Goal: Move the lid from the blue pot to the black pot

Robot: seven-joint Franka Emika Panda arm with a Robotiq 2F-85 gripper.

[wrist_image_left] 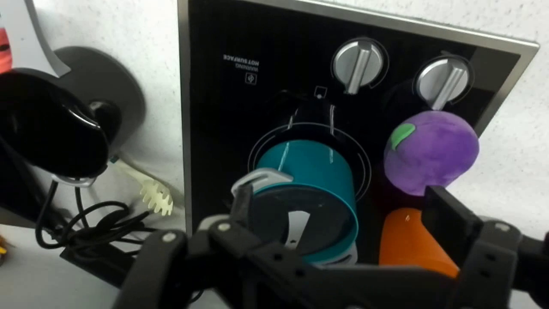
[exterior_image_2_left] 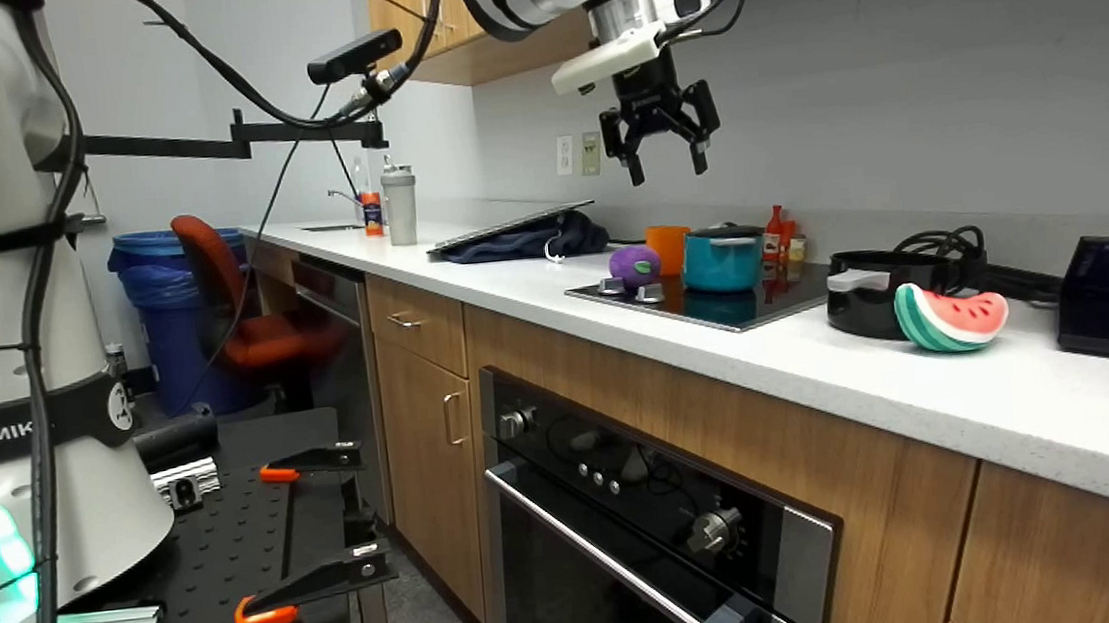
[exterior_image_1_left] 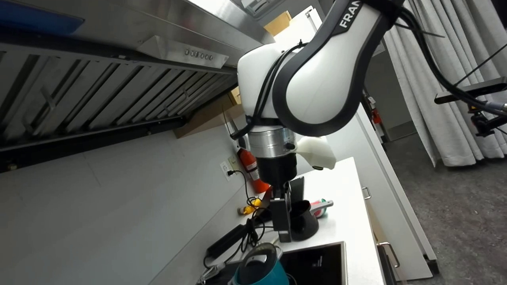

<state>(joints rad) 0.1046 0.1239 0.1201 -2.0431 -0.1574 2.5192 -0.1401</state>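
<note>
The blue pot (wrist_image_left: pixel 313 161) stands on the cooktop and shows in both exterior views (exterior_image_2_left: pixel 719 265) (exterior_image_1_left: pixel 275 277). The dark lid (wrist_image_left: pixel 328 221) with a pale grey handle (wrist_image_left: pixel 297 225) rests on it; its edge shows in an exterior view (exterior_image_2_left: pixel 733 231). The black pot (wrist_image_left: pixel 47 124) is on the counter beside the cooktop, uncovered, with grey handles; it shows in both exterior views (exterior_image_2_left: pixel 861 313) (exterior_image_1_left: pixel 305 226). My gripper (exterior_image_2_left: pixel 668 167) is open and empty, well above the blue pot. In the wrist view its fingers (wrist_image_left: pixel 339 201) stand wide apart; its linkage hides part of the lid.
A purple toy (wrist_image_left: pixel 431 150) and an orange cup (wrist_image_left: pixel 411 240) are beside the blue pot on the cooktop (wrist_image_left: pixel 223 128). A toy watermelon slice (exterior_image_2_left: pixel 952 317) leans near the black pot. Cables (wrist_image_left: pixel 92 234) and a pasta spoon (wrist_image_left: pixel 154 193) lie between. A range hood (exterior_image_1_left: pixel 119 87) hangs overhead.
</note>
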